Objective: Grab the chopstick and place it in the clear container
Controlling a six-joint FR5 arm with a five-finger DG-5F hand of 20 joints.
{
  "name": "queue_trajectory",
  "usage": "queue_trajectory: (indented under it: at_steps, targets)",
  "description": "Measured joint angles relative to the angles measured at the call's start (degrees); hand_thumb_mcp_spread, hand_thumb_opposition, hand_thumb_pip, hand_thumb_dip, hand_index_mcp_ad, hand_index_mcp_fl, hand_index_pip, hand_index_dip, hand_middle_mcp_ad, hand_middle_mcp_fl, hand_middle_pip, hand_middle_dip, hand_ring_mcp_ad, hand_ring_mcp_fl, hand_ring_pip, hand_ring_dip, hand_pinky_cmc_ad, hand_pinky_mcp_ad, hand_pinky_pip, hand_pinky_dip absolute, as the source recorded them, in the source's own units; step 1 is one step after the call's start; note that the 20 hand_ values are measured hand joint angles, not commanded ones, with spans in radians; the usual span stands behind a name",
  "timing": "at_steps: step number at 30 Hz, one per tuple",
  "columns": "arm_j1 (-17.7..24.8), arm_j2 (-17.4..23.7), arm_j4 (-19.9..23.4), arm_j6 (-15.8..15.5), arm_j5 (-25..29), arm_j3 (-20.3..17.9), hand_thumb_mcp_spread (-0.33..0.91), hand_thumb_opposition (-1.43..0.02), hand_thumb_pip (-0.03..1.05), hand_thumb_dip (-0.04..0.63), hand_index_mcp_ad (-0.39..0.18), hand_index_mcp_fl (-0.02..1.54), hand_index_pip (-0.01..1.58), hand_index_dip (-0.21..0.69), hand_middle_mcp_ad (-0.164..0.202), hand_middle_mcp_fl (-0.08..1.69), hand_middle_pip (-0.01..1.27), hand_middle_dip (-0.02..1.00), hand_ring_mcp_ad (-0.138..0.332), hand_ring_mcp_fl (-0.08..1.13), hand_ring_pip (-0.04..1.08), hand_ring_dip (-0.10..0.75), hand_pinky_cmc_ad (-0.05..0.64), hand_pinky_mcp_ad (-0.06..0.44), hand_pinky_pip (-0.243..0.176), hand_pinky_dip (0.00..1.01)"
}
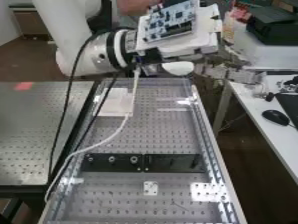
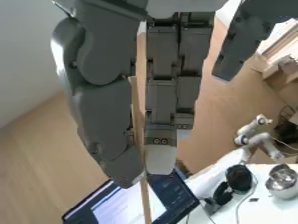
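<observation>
Beyond the bench's far end, at the upper right of the high view, is the hand (image 1: 229, 74), pointing right from the arm's flange. In the wrist view the hand (image 2: 100, 112) has its thumb and fingers closed on a thin, pale wooden chopstick (image 2: 146, 200). The chopstick runs lengthwise between them, and its far end extends past the fingertips. A white, opaque square plate lies on the far left part of the perforated bench.
A black strip with knobs (image 1: 143, 162) crosses the bench. Cables (image 1: 106, 137) hang over its left side. To the right stands a white table (image 1: 263, 125) with a mouse (image 1: 275, 117). The wrist view has a screen (image 2: 120, 205) and a metal bowl (image 2: 283, 181).
</observation>
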Motion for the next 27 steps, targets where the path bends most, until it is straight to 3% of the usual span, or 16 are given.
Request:
queue_trajectory:
  at_steps: [6,9,13,17,27]
  targets:
    - [0.8,1.3,-1.3,-1.9,0.0,-0.7,0.79,-1.05,0.37,0.283,-0.155,1.39,0.2,0.394,0.051,1.39,0.34,0.63,-0.024,0.89,0.11,0.389,0.428,0.25,0.051,0.18]
    - [1.3,1.9,-3.0,-4.5,0.0,-0.8,0.78,-1.05,0.37,0.283,-0.152,1.4,0.18,0.394,0.051,1.39,0.34,0.63,-0.03,0.89,0.11,0.391,0.428,0.25,0.051,0.18]
    - [2.5,2.7,-8.5,-9.7,-0.4,-0.4,0.78,-1.05,0.37,0.283,-0.154,1.4,0.18,0.394,0.051,1.39,0.34,0.63,-0.03,0.89,0.11,0.379,0.428,0.246,0.065,0.18]
    - [3.7,3.2,-13.1,-12.9,-3.3,0.0,0.78,-1.05,0.37,0.283,-0.164,1.4,0.18,0.394,0.051,1.4,0.34,0.63,-0.031,0.9,0.11,0.393,0.428,0.248,0.066,0.18]
    - [7.5,3.5,-20.2,-16.4,-1.6,0.9,0.78,-1.05,0.37,0.283,-0.166,1.41,0.18,0.4,0.051,1.42,0.32,0.63,-0.028,0.89,0.11,0.403,0.428,0.25,0.063,0.18]
